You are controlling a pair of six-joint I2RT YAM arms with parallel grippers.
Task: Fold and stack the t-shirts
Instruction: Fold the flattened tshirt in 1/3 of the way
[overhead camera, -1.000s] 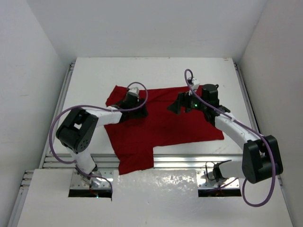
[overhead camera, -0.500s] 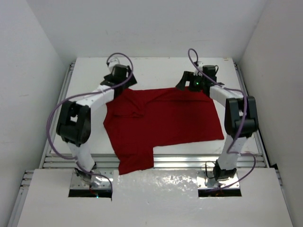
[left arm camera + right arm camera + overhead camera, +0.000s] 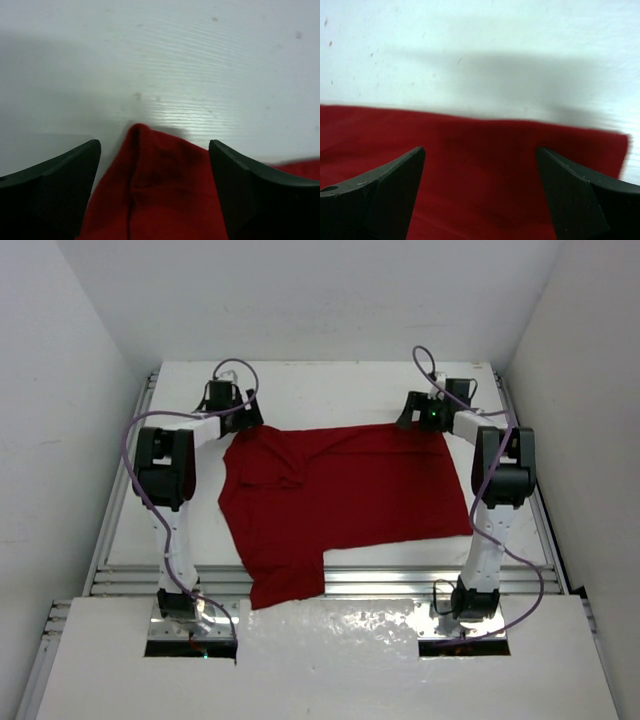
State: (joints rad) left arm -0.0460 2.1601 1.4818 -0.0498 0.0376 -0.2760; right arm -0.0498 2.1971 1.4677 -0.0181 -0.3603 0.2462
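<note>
The dark red t-shirt (image 3: 350, 490) lies spread flat on the white table (image 3: 330, 390), with a small fold near its left shoulder and one part reaching over the front rail. My left gripper (image 3: 240, 416) hovers at the shirt's far left corner. In the left wrist view, a pointed tip of the cloth (image 3: 160, 185) lies between the open fingers (image 3: 55, 190) of the left gripper (image 3: 155, 155), loose and unpinched. My right gripper (image 3: 412, 416) is over the far right edge. There the right gripper (image 3: 480, 160) stands open above the shirt's hem (image 3: 485, 150).
Metal rails run along the table's left side (image 3: 125, 480), right side (image 3: 525, 470) and front edge (image 3: 400, 582). White walls close in the back and both sides. Purple cables (image 3: 235, 370) loop off both wrists.
Both arms swung from over the shirt's middle out to its far edge. The left jaws widened. The shirt's upper left sleeve now lies folded inward.
</note>
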